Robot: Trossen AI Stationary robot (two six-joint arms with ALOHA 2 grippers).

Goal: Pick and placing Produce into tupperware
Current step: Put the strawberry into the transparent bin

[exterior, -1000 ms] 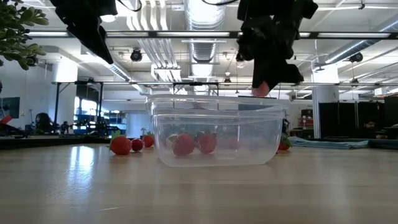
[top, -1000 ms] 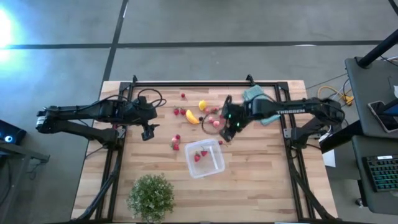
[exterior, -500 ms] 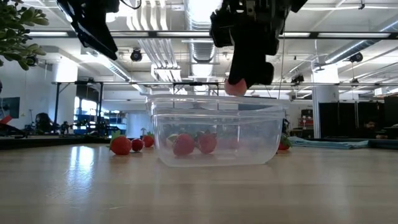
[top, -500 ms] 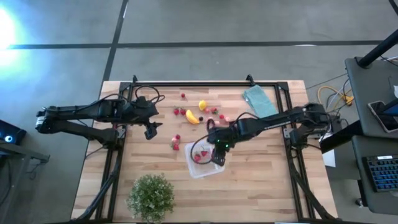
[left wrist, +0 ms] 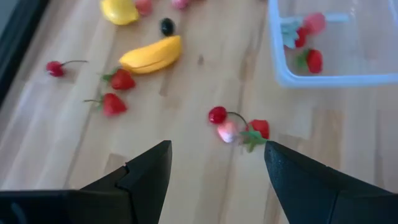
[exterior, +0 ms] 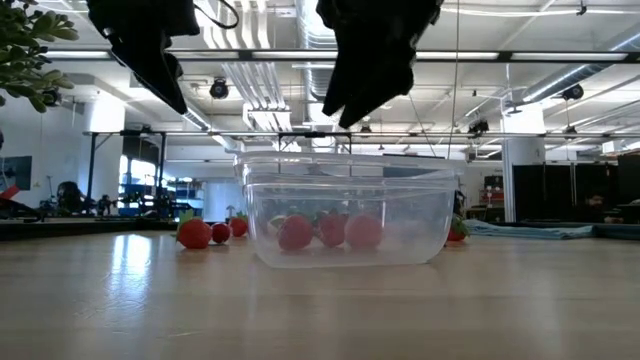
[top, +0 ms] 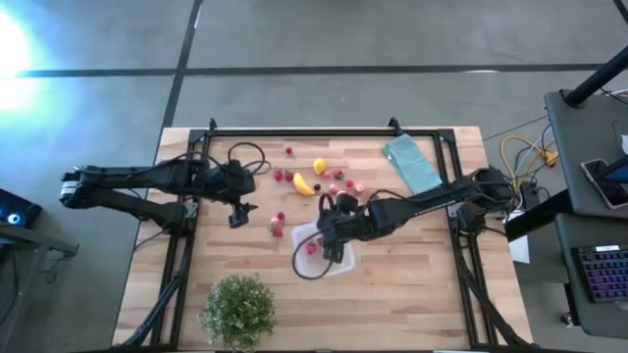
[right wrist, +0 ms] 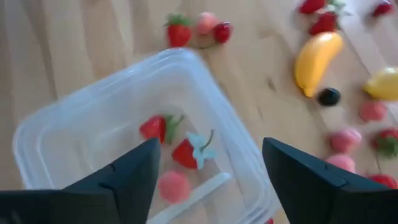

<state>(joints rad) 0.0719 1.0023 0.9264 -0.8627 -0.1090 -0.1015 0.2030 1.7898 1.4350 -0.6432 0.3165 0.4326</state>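
Inside clear tupperware [right wrist: 93,130]: three red-pink berries [right wrist: 163,127].

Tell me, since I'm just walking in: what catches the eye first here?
The right gripper hangs open over the clear tupperware at the table's middle, with three red and pink berries inside. Behind it lies scattered produce, the yellow banana brightest. The left gripper hovers open over loose berries beside the box.

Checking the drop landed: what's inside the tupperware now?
Inside the tupperware: two red strawberries and one pink piece. From above, the open right end effector hides part of it.
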